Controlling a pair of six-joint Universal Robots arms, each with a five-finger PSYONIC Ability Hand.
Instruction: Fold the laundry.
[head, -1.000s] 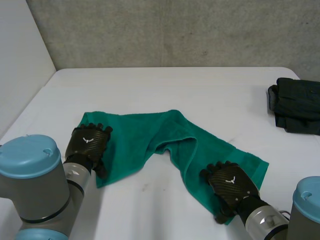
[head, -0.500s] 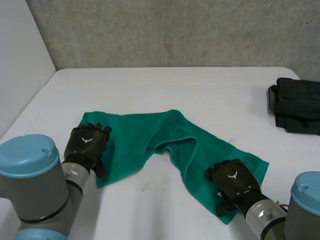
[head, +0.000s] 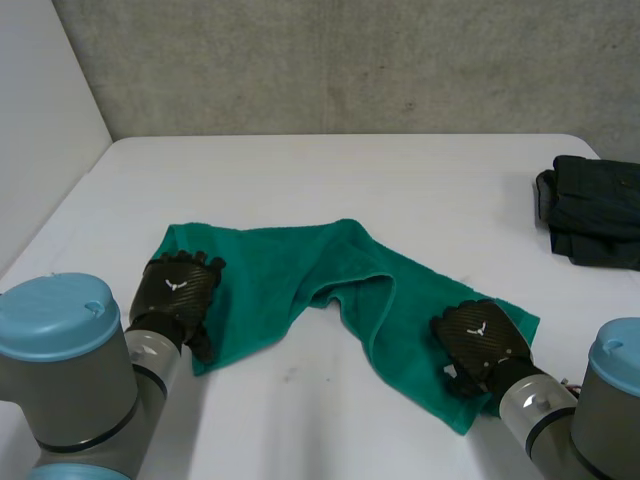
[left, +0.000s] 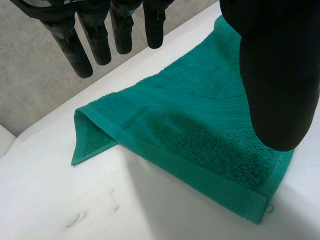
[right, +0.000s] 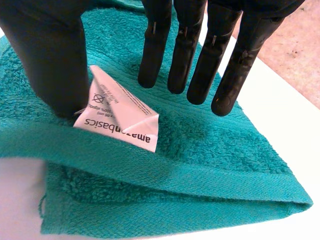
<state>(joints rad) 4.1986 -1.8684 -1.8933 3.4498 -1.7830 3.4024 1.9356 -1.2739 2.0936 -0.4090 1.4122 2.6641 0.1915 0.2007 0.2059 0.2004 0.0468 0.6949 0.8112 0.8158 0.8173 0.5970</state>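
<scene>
The left hand (head: 176, 288) is over the left end of the green towel (head: 290, 265), close to its near corner. In its wrist view the fingers (left: 95, 35) are straight and a little spread, the thumb (left: 277, 75) apart from them, holding nothing. The towel lies on the white table (head: 330, 180) as a bent, rumpled band, folded over in the middle. The right hand (head: 478, 338) is on the towel's right end, its fingers (right: 200, 60) straight and slightly spread, thumb down beside a white label (right: 120, 117), gripping nothing. Dark clothes (head: 590, 210) lie well apart at the right edge
</scene>
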